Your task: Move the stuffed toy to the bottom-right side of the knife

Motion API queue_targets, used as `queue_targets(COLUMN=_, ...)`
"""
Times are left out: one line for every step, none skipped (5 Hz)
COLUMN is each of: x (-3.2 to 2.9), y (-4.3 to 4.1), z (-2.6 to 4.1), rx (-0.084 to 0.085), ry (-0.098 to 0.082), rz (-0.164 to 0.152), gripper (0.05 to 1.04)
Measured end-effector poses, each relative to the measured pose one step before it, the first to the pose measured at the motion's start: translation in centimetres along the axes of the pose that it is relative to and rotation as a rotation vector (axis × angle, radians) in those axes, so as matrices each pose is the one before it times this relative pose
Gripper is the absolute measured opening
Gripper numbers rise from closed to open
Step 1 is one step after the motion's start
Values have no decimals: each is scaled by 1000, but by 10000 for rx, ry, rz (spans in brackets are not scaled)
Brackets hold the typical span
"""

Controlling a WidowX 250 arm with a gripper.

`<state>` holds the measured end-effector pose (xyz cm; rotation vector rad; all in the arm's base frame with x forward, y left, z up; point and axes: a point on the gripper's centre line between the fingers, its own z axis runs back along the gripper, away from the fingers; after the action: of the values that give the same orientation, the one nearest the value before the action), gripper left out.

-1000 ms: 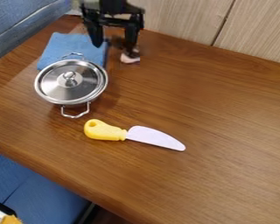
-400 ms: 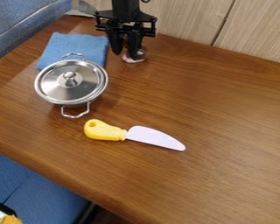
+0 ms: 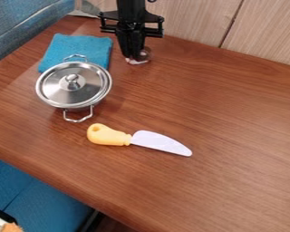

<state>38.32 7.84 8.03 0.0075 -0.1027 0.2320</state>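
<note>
My gripper (image 3: 132, 56) hangs near the back edge of the table, right of the cloth. Its two fingers are drawn together on the small stuffed toy (image 3: 145, 55), low at the tabletop. Parts of the toy, grey and pale pink, stick out to the right of the fingertips and just below them; the fingers hide the rest. In the middle of the table lies the knife (image 3: 161, 142), its yellow handle to the left and its pale blade pointing right and slightly toward the front.
A lidded metal pot (image 3: 74, 85) stands left of the toy, its front handle close above the knife's handle. Behind the pot lies a folded blue cloth (image 3: 81, 45). A wood-panelled wall (image 3: 195, 18) runs along the table's back edge.
The gripper has moved slightly right, and its widely spread fingers have come together at the toy. The toy has shifted a little; the knife, pot and cloth have stayed put.
</note>
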Motion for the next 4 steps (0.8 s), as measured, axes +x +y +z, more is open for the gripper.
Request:
queue_targets(x=-205, y=-12, z=277, rx=-224, ry=113, rz=233, gripper=125)
queue_targets(x=-308, y=128, z=785, rx=-377, ry=139, rz=225, gripper=125)
queue_targets(x=-100, y=-289, z=3485, rx=-217, ry=-719, rz=40, gripper=122)
queue_targets(x=-1897, y=-678, z=2013, rx=-129, ry=-216, rz=-224, gripper=122)
